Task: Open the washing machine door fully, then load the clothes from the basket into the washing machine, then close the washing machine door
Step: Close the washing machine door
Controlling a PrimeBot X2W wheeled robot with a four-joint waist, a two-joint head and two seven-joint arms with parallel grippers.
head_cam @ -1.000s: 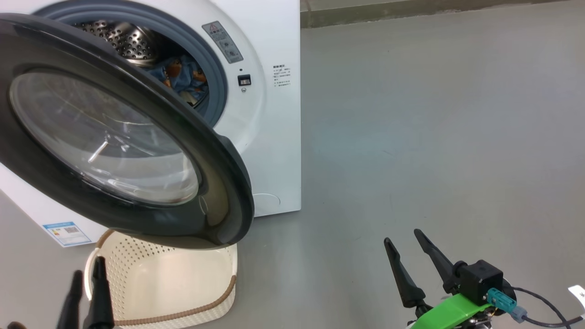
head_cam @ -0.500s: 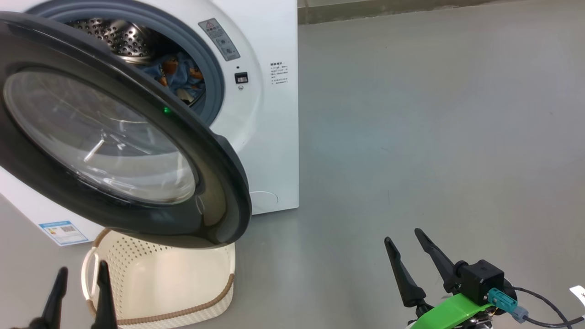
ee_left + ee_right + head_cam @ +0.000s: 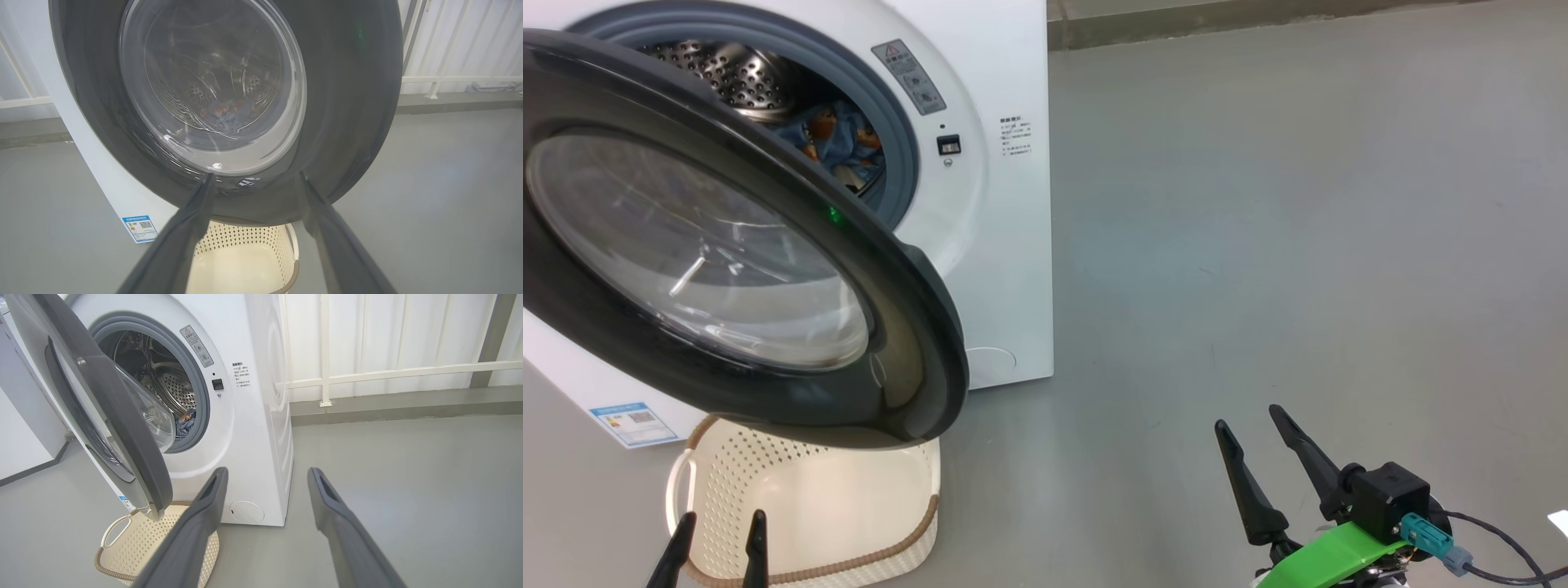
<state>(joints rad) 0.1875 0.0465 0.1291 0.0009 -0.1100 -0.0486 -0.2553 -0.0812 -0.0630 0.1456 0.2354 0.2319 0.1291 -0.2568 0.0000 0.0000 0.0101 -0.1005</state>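
The washing machine (image 3: 1013, 269) stands on the grey floor (image 3: 1298, 204) with the washing machine door (image 3: 711, 245) swung partway out. The door's black rim overhangs the basket (image 3: 727, 490) and stands between the left fingers (image 3: 757, 551) and the drum mouth, where the clothes (image 3: 837, 143) lie inside. The left fingers are spread and empty, well above the basket, in front of the door's lower part; the right fingers (image 3: 1241, 482), also spread and empty, hover over the floor well to the machine's right.
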